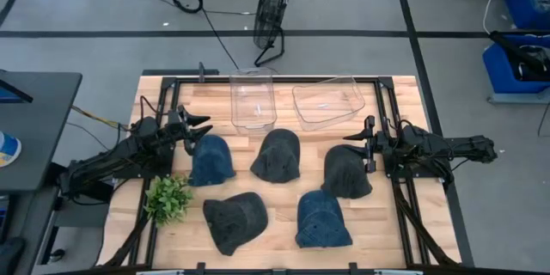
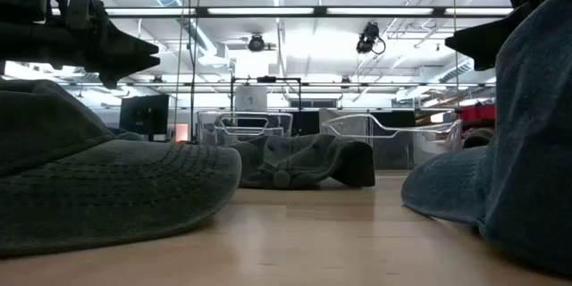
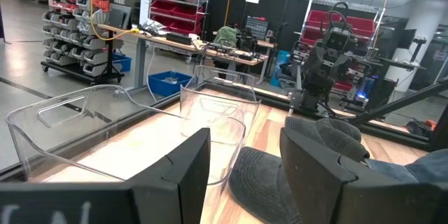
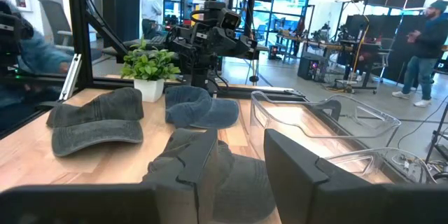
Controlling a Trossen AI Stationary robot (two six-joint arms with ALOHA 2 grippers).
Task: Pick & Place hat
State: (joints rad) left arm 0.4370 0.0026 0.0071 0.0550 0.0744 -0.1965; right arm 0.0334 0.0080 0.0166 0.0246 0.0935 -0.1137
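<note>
Five caps lie flat on the wooden table: a blue one [image 1: 211, 159], a dark grey one [image 1: 277, 155], a dark one [image 1: 345, 170], another dark one [image 1: 235, 220] and a second blue one [image 1: 321, 219]. My left gripper [image 1: 193, 129] [image 3: 241, 168] hovers open just past the far left edge of the first blue cap. My right gripper [image 1: 361, 143] [image 4: 238, 164] hovers open above the far right edge of the dark cap [image 4: 241, 185]. In the low view both grippers [image 2: 125, 54] [image 2: 483, 40] stand well above the table.
Two clear plastic bins [image 1: 253, 99] [image 1: 326, 100] stand at the table's far edge. A small potted plant [image 1: 168, 198] sits near the left edge. A floor fan [image 1: 271, 13] stands beyond the table. People [image 4: 423, 49] move in the room behind.
</note>
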